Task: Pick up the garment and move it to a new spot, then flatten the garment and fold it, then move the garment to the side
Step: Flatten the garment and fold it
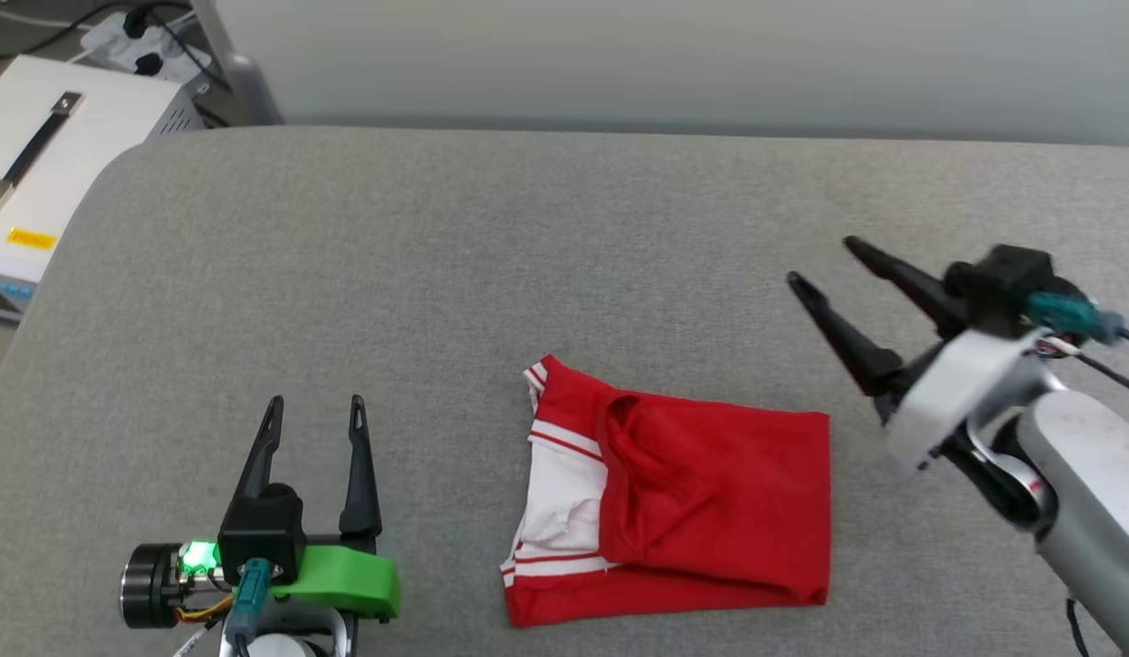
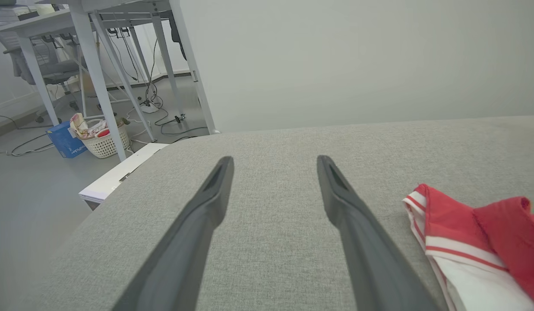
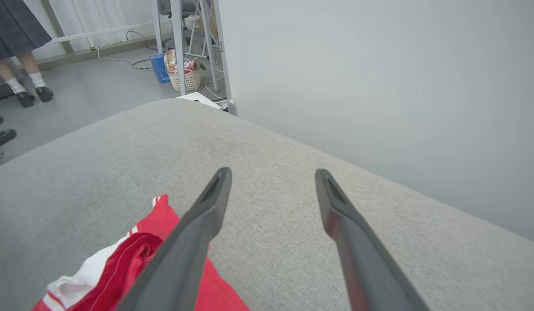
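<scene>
Plainly the garment, a red jersey T-shirt with white short sleeves and red-and-white striped trim, lies folded into a loose rectangle near the front edge of the grey fabric-covered worktop. Plain red cloth faces up. One white sleeve and its striped cuff show at the left end, and a soft ridge runs down the middle where the layers bunch.

It looks light, limp and thin, the sort of cloth that sags from any single pinch and lets its layers slip over one another. To shift it sideways without undoing the fold, I would take it at two corners of one long edge and pinch through every layer. Otherwise, I would press down on it and drag it across the fabric. The right-hand edge is the tidiest place to take hold. The sleeve end is lumpier and more likely to spill open.

On its left, well apart from it, the left gripper hangs above the worktop with its two long dark fingers spread wide and nothing between them. The right gripper hangs just beyond the garment's right end, angled away toward the far side, with its fingers wide too and empty.

Further out, a white case with a black handle stands off the worktop's far left corner. A wicker basket sits under a desk, and a person's legs show across the room.
</scene>
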